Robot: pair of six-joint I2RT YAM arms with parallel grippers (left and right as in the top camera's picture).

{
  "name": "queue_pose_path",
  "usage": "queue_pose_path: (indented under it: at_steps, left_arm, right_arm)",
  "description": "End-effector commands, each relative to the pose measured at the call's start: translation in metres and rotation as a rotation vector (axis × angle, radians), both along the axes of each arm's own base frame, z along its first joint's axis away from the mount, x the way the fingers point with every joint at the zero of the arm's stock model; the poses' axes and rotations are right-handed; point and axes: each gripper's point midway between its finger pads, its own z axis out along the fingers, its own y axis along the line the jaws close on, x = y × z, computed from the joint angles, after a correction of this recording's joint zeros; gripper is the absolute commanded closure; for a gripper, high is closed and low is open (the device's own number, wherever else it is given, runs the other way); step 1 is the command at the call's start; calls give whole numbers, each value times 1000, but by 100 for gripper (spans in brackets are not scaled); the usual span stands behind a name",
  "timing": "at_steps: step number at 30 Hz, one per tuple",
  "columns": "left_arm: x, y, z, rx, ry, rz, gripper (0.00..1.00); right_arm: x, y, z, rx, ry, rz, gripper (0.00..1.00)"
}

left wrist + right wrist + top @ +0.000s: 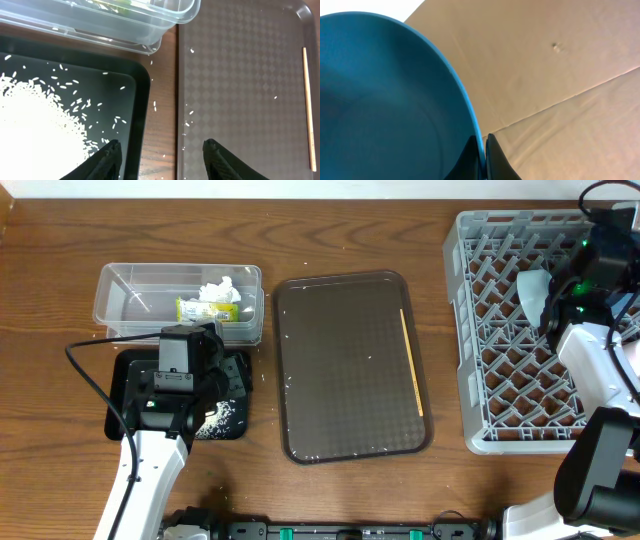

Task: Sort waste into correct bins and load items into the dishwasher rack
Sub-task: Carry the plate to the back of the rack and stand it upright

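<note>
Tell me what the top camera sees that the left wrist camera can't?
Only overhead: the grey rack, the teal-blue bowl at it, and the white tissue. Both: the left gripper, its fingertips spread apart; rice in the black tray, the clear tub, the brown tray and the chopstick.

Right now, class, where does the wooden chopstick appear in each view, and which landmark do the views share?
Overhead: the chopstick lies along the right side of the brown tray.
Left wrist: near the picture's right edge, on that tray.
Right wrist: not in it; a bowl fills the left.
Landmark: the brown tray, in overhead and left wrist only.
</note>
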Motion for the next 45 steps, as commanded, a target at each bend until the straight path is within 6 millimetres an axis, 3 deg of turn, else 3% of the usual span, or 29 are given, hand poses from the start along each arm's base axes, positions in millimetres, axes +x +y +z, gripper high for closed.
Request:
queue_pose_path:
  at_steps: [1,5,9,13,18,26,30,38,45]
  left_arm:
    - [2,3,1,13,-3,4,45]
    - [2,3,1,13,-3,4,45]
    - [2,3,1,13,-3,4,45]
    - [2,3,1,13,-3,4,45]
    - [2,3,1,13,-3,4,45]
    - [2,3,1,13,-3,4,45]
    - [2,3,1,13,-3,4,45]
    - [2,3,1,13,-3,4,45]
    - [2,3,-2,13,9,4,45]
  right_arm:
    - [-4,-3,10,34,-113,-33,99]
    - [-1,-1,20,37,-172,-10,99]
    - [7,4,47,11,-282,56,99]
    - [37,26,56,-85,-144,285,99]
    - [55,45,64,-186,-59,446,99]
    - [57,42,79,-331,-23,420,99]
    - [52,31,92,-369,-103,330,99]
    - [84,9,78,-315,-12,235,99]
    - [100,9,54,-300,31,255,99]
